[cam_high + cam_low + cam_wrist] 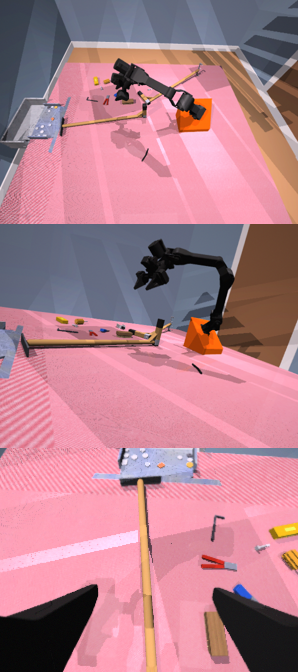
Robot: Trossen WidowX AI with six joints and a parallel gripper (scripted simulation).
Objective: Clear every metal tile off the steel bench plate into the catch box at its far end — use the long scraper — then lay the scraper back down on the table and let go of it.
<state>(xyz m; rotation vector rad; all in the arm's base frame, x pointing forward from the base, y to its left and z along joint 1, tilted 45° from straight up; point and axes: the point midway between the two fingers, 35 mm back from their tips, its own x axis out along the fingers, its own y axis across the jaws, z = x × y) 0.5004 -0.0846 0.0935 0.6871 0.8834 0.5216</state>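
The long scraper [100, 121] [82, 342] [144, 548] lies flat on the pink table, its dark blade [62, 126] [25, 345] against the near edge of the steel bench plate [47, 130] [10, 344] [172, 471]. Several small white tiles [41, 127] and an orange tile [52, 119] [161, 465] lie on the plate. The grey catch box [15, 143] stands at the plate's far end. My gripper [122, 96] [147, 282] [155, 591] is open and empty. It hangs well above the table, over the handle end of the scraper's shaft.
A second long wooden tool [180, 81] [163, 326] lies behind the scraper's upright handle [144, 110]. Yellow block [96, 80] [285, 529], red pliers [107, 100] [217, 561], hex key [92, 100] [216, 528] and wooden block [128, 101] [216, 633] lie nearby. The orange arm base [197, 117] [203, 340] stands at the right.
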